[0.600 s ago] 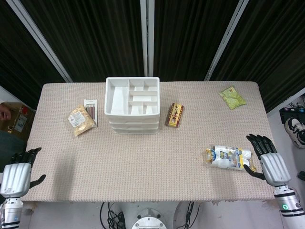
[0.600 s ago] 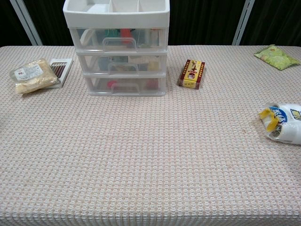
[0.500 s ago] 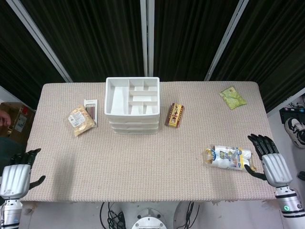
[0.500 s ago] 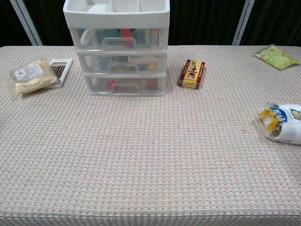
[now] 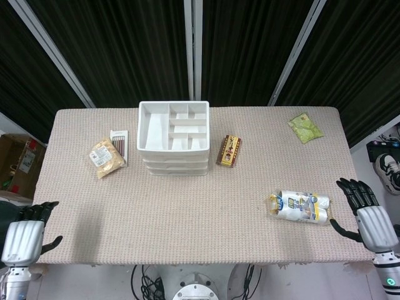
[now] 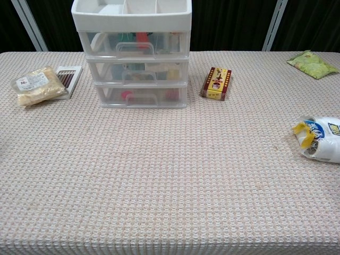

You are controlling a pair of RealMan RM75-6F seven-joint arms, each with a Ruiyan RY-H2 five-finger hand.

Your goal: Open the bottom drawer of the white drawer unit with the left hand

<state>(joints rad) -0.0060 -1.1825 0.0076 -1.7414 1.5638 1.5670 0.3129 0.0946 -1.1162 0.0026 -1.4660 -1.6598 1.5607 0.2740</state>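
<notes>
The white drawer unit (image 5: 172, 139) (image 6: 134, 53) stands at the back of the table, left of centre, with three clear drawers all closed. Its bottom drawer (image 6: 141, 96) has a small handle at the front. My left hand (image 5: 25, 233) hangs off the table's near left corner, fingers apart, holding nothing, far from the unit. My right hand (image 5: 369, 214) is off the near right edge, also with fingers spread and empty. Neither hand shows in the chest view.
A tan snack bag (image 5: 104, 157) and a striped packet (image 5: 119, 145) lie left of the unit. A red-yellow box (image 5: 229, 150) lies to its right, a green pouch (image 5: 305, 127) at the far right, and a white-blue bag (image 5: 301, 206) near my right hand.
Both hands have drawn back toward the near edge, the left slightly inward and the right slightly outward; the right hand has moved away from the white-blue bag. The drawers stay closed.
</notes>
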